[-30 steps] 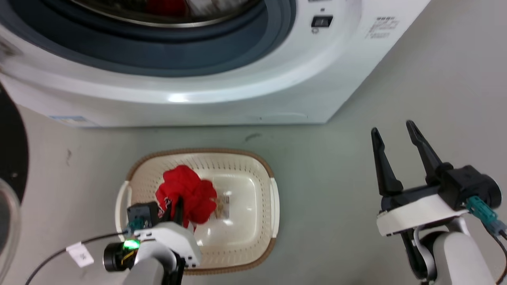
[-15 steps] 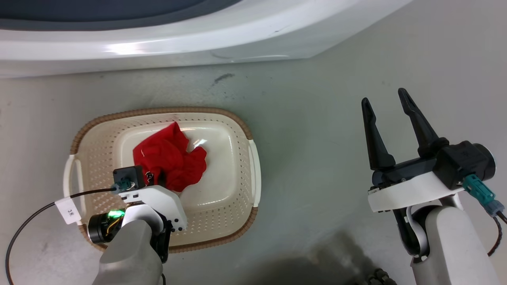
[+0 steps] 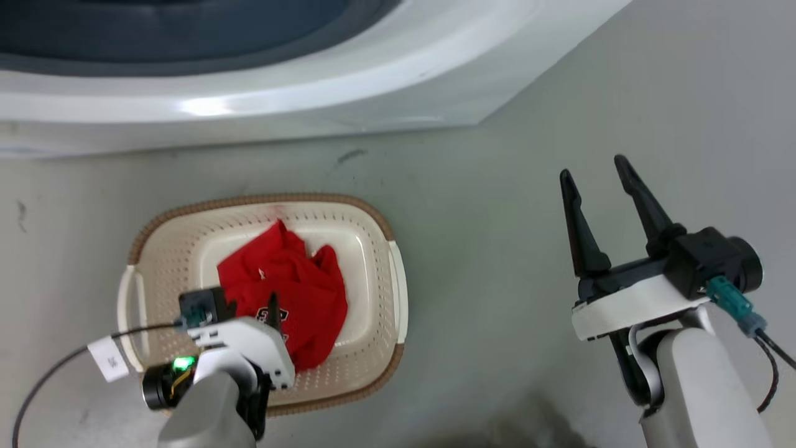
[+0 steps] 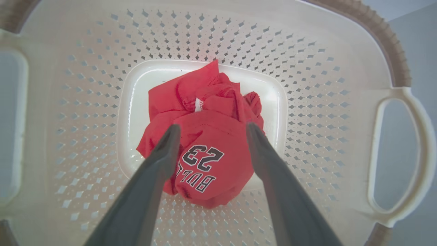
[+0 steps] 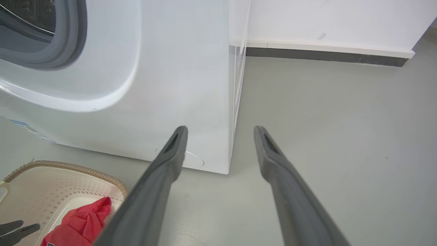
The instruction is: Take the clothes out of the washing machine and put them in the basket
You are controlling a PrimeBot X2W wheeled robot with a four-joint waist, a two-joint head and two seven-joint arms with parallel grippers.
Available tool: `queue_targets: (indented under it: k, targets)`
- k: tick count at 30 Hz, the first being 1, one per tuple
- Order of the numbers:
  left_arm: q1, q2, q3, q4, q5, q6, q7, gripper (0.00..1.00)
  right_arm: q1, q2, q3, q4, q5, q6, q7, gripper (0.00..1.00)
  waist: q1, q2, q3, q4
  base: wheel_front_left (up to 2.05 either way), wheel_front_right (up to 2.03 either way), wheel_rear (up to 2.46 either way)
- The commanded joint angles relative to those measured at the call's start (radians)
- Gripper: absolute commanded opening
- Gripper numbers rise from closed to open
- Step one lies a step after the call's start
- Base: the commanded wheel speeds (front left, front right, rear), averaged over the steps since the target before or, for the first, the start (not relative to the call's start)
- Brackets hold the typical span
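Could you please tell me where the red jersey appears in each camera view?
Head view: red jersey lower left, inside the basket.
Left wrist view: red jersey centre, on the basket floor.
Right wrist view: red jersey bottom-left corner.
Shared landmark: the basket's brown rim.

Crumpled red jersey (image 4: 211, 160) lies in cream basket (image 4: 307, 85).

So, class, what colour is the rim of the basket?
Brown and woven-looking. The basket rim shows best in the head view.
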Motion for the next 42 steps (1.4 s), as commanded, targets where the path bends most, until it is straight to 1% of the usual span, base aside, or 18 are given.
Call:
queue_targets:
  k: [1,6,9,11,14,20,27,31,35,39,42]
  targets:
    - [0.033,-0.006,0.005,-0.017,0.003,-0.005,-0.002,1.0,0.024,0.001,-0.003,0.013,-0.011,-0.001,-0.006,1.0,-0.0001,0.0,-0.103,0.018,0.0,0.0,0.0]
    - [0.138,-0.018,0.013,-0.098,0.018,-0.004,-0.002,1.0,0.074,0.0,-0.023,0.033,-0.012,-0.001,0.001,1.0,-0.0001,0.0,-0.241,0.039,0.0,0.0,0.0]
    - [0.195,-0.024,0.024,-0.159,0.022,-0.002,-0.002,1.0,0.108,0.0,-0.039,0.026,-0.022,-0.001,0.011,1.0,-0.0001,0.0,-0.305,0.051,0.0,0.0,0.0]
    - [0.261,-0.029,0.025,-0.251,0.037,0.008,-0.002,1.0,0.149,0.0,-0.064,0.003,-0.026,-0.001,0.032,1.0,-0.0001,0.0,-0.368,0.072,0.0,0.0,0.0]
    - [0.298,-0.03,0.017,-0.343,0.038,0.016,-0.002,1.0,0.178,0.0,-0.079,-0.023,-0.031,-0.001,0.051,1.0,-0.0001,0.0,-0.401,0.084,0.0,0.0,0.0]
    - [0.357,-0.03,-0.003,-0.545,0.052,0.051,-0.002,1.0,0.22,0.0,-0.105,-0.073,-0.035,-0.001,0.079,1.0,-0.0001,0.0,-0.442,0.097,0.0,0.0,0.0]
    - [0.357,-0.03,-0.005,-0.74,0.089,0.084,-0.002,1.0,0.244,0.0,-0.121,-0.111,-0.028,-0.001,0.098,1.0,-0.0001,0.0,-0.461,0.105,0.0,0.0,0.0]
    - [0.305,-0.03,0.001,-0.802,0.111,0.079,-0.002,1.0,0.24,0.0,-0.121,-0.132,-0.022,-0.001,0.104,1.0,-0.0001,0.0,-0.446,0.104,0.0,0.0,0.0]
    - [0.239,-0.03,0.008,-0.806,0.135,0.068,-0.002,1.0,0.228,0.0,-0.117,-0.146,-0.018,-0.001,0.105,1.0,-0.0001,0.0,-0.42,0.098,0.0,0.0,0.0]
    - [0.123,-0.015,0.019,-0.765,0.162,0.045,-0.003,1.0,0.21,0.0,-0.104,-0.164,-0.011,-0.001,0.102,1.0,-0.0001,0.0,-0.374,0.078,0.0,0.0,0.0]
    - [0.033,-0.001,0.018,-0.719,0.181,0.036,-0.002,1.0,0.19,0.0,-0.095,-0.171,-0.002,-0.001,0.095,1.0,-0.0001,0.0,-0.331,0.057,0.0,0.0,0.0]
